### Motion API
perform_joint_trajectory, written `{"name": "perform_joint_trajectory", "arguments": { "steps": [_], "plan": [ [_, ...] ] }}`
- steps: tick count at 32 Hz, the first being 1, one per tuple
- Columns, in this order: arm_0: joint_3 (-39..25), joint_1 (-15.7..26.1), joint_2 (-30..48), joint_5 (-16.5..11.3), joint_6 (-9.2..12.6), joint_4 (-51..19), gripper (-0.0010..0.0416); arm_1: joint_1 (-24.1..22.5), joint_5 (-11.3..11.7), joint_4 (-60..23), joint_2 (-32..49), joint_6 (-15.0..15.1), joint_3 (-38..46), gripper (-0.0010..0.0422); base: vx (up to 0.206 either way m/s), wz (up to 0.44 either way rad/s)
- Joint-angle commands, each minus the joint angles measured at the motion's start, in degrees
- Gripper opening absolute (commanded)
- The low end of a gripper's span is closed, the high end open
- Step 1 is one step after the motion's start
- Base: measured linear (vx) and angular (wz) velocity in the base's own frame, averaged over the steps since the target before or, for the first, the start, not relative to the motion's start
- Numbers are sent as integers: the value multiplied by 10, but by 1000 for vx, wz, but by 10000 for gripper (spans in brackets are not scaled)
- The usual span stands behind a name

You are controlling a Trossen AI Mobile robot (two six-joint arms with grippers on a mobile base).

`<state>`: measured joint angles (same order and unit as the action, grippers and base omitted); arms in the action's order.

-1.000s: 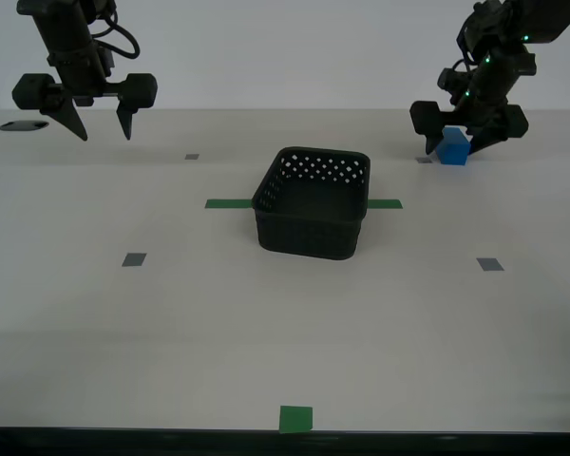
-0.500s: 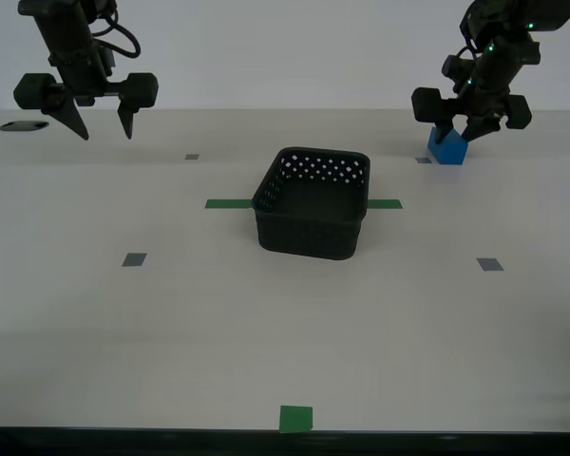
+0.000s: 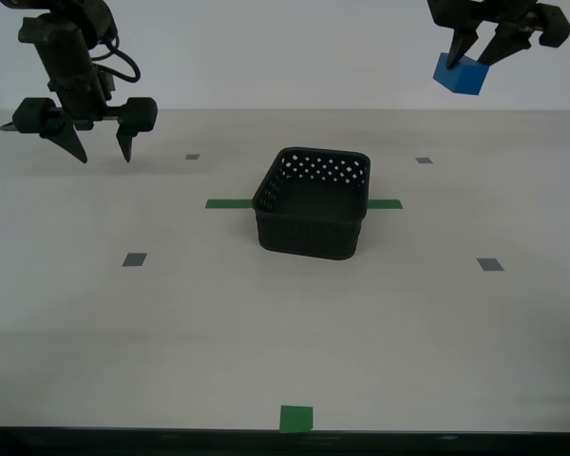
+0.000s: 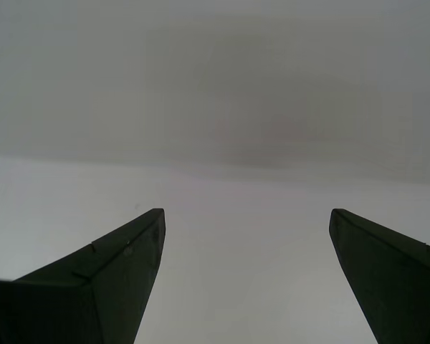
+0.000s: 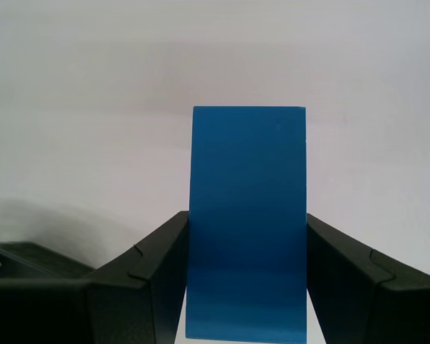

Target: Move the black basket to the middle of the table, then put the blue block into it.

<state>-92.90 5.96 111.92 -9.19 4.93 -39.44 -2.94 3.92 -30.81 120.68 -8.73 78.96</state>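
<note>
The black basket [image 3: 315,202] stands empty near the middle of the table [image 3: 285,323], over a green tape strip. My first gripper [image 3: 479,55] is shut on the blue block [image 3: 459,73] and holds it high above the table at the exterior view's far right; in the first wrist view the block [image 5: 247,222] sits between both fingers. My second gripper [image 3: 102,142] is open and empty, hanging just above the table at the exterior view's far left. In the second wrist view its fingers [image 4: 107,287] stand wide apart over bare table.
A green tape strip [image 3: 230,203] runs behind the basket. A green square [image 3: 296,418] lies at the front edge. Small grey squares lie about [image 3: 134,259] [image 3: 489,264] [image 3: 424,160] [image 3: 192,157]. A dark hole [image 3: 9,125] shows at the far left.
My first gripper closed on the blue block and lifted it from the table up to the top of the exterior view. My second gripper barely moved. The basket stayed put.
</note>
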Motion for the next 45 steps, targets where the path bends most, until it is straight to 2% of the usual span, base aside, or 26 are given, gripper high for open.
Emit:
{"name": "perform_joint_trajectory", "arguments": {
  "steps": [1, 6, 9, 13, 18, 21, 27, 29, 30, 32, 33, 35, 36, 37, 38, 40, 41, 42, 45],
  "plan": [
    [-3, 23, -25, -6, 0, -5, -1, 1, 0, 18, 0, 2, -35, 314, 0, 0],
    [-3, 84, -40, -17, 1, -49, -1, 3, 0, 27, 0, 2, -59, 313, 0, 0],
    [-1, 166, -40, -17, 3, -77, -1, 5, 0, 29, 0, 4, -60, 313, 0, 0],
    [0, 236, -40, -17, 12, -90, -1, 6, 0, 32, 0, 4, -60, 313, 0, 0],
    [0, 292, -35, -17, 23, -91, -1, 7, -1, 36, 0, 4, -60, 314, 0, 0],
    [17, 306, -34, -17, 22, -69, 0, 8, -1, 36, 0, 7, -60, 313, 0, 0],
    [56, 305, -34, -16, 21, -40, 13, 8, -1, 40, 0, 6, -60, 314, 0, 0],
    [57, 304, -34, -16, 9, -35, 40, 8, -1, 40, 0, 6, -60, 313, 0, 0],
    [56, 305, -34, -16, -2, -28, 73, 8, -1, 40, 0, 6, -60, 313, 0, 0],
    [56, 305, -34, -16, -7, -26, 90, 8, -1, 40, 0, 6, -60, 314, 0, 0],
    [56, 305, -34, -16, -7, -25, 116, 8, -1, 40, 0, 6, -60, 313, 0, 0],
    [56, 305, -34, -16, -7, -25, 207, 8, -1, 39, 0, 6, -60, 314, 0, 0],
    [56, 305, -34, -16, -7, -26, 220, 8, -1, 39, 0, 6, -60, 314, 0, 0],
    [56, 305, -34, -16, -9, -26, 263, 8, -1, 39, 0, 6, -60, 313, 0, 0],
    [56, 305, -34, -16, -9, -26, 277, 8, -1, 39, 0, 6, -60, 313, 0, 0],
    [56, 305, -34, -16, -10, -26, 332, 8, -1, 39, 0, 6, -60, 313, 0, 0],
    [56, 305, -34, -16, -11, -26, 343, 8, -1, 39, 0, 6, -60, 314, 0, 0],
    [56, 305, -34, -16, -11, -26, 378, 8, -1, 38, 0, 6, -60, 313, 0, 0],
    [56, 305, -34, -16, -12, -26, 395, 8, -1, 36, 0, 6, -59, 313, 0, 0]
  ]
}}
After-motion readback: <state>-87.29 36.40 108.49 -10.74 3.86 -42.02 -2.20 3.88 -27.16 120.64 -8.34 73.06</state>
